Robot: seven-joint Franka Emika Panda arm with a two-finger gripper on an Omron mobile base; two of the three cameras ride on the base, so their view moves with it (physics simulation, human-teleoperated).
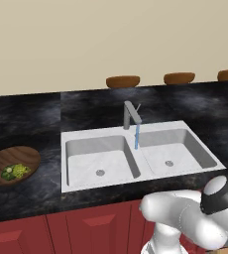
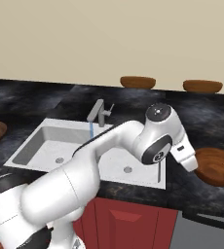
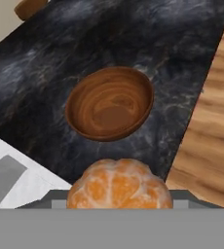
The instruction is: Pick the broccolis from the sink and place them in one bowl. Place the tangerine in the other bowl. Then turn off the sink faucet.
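The gripper (image 3: 119,206) pinches the tangerine (image 3: 119,187) above the dark counter (image 3: 133,39), just past the right end of the sink (image 1: 81,141), with an empty wooden bowl (image 3: 109,103) lying open ahead of it near the counter's right edge. Nothing stands between the fruit and that bowl. A second wooden bowl (image 1: 12,165) sits at the counter's left end, holding the broccoli (image 1: 14,171); the pieces run together there, so I cannot count them. Both sink basins are bare down to their drains. The faucet (image 1: 131,115) stands at the sink's back rim, a thin blue stream (image 1: 137,137) falling from it. Three brown stools (image 1: 123,81) line the counter's back edge.
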